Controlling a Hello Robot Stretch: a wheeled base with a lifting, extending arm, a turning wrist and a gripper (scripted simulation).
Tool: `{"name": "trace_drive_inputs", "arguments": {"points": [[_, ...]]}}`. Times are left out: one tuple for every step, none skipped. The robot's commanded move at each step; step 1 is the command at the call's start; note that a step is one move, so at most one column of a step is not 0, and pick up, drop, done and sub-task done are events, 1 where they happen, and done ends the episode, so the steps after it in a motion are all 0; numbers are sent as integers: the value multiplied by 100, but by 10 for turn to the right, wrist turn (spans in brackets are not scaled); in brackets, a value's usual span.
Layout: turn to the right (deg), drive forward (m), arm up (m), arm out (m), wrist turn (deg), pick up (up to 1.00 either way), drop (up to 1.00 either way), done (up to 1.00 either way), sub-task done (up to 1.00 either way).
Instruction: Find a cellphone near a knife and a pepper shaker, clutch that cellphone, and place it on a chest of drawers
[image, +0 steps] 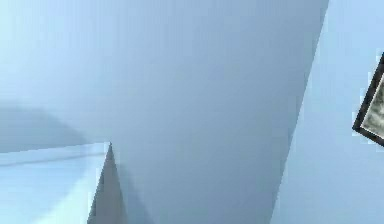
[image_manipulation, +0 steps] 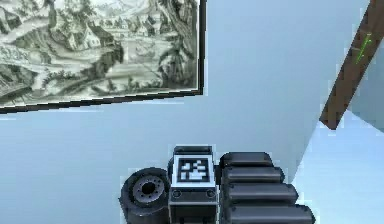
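At the bottom of the arm side view the dark arm (image_manipulation: 255, 190) stands drawn in, with a white marked square (image_manipulation: 193, 168) on it. Left of that square sits the gripper (image_manipulation: 146, 196), seen as a dark round body against a pale blue wall. I cannot make out its far end, so I cannot tell whether it holds anything.
A pale blue wall (image: 200, 90) stands close ahead. A pale box-like piece of furniture (image: 55, 185) has its corner at the forward view's lower left. A dark-framed landscape picture (image_manipulation: 95, 45) hangs on the wall; both views show part of it. A brown slanted bar (image_manipulation: 350, 75) crosses the arm side view's upper right.
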Motion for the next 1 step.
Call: {"name": "trace_drive_inputs", "arguments": {"points": [[0,55,0,0,0,0,0,0,0]]}}
